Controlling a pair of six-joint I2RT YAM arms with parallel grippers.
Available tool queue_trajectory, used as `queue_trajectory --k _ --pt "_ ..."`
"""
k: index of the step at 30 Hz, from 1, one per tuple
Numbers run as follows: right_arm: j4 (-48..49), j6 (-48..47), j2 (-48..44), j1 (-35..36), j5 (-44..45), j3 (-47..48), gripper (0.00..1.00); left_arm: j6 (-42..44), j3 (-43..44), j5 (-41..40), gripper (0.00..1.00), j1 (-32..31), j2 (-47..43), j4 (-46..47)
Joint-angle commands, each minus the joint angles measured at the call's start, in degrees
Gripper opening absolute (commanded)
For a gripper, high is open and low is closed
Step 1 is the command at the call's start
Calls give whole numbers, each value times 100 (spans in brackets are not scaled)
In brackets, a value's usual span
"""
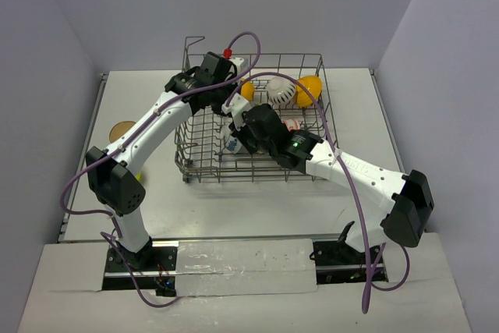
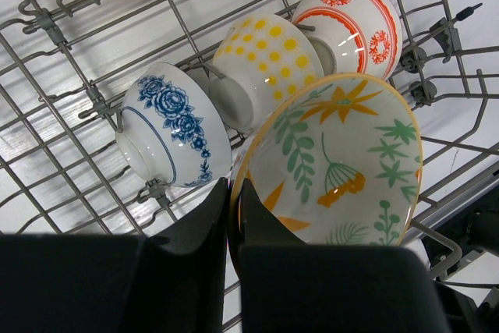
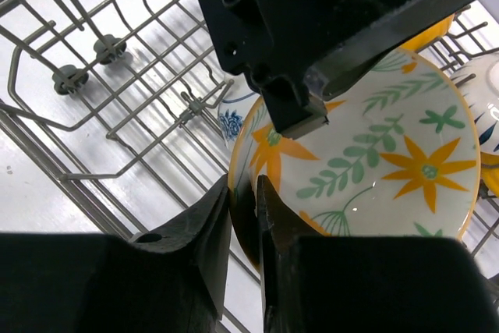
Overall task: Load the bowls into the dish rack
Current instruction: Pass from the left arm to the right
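Both the left gripper (image 2: 234, 193) and the right gripper (image 3: 243, 202) have the orange rim of one white ceramic bowl painted with orange flowers and green leaves (image 2: 343, 161) pinched between their black fingers. It is held tilted in the air above the grey wire dish rack (image 1: 204, 171), just beside a blue-rose bowl (image 2: 175, 130) and a yellow-dotted bowl (image 2: 265, 64). Lettering on the right arm (image 1: 355, 163) is too small to read.

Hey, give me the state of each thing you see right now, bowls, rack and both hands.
floral bowl: tilted over the dish rack, rim held by both hands
left hand: shut on floral bowl
right hand: shut on floral bowl
blue-patterned bowl: racked on its side
yellow-dotted bowl: racked on its side
red-and-white bowl: racked on its side
tan bowl: on the table, unloaded
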Motion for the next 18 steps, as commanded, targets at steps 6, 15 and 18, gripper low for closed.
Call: queue_trajectory --k 6,15,18 --pt "193 131 -17 -37 332 30 0 -52 27 231 0 13 -428 348" --pt "167 140 62 -37 324 135 0 -219 -35 293 4 13 -419 576" --pt "175 149 79 -29 306 153 0 -281 -228 249 4 13 -533 840"
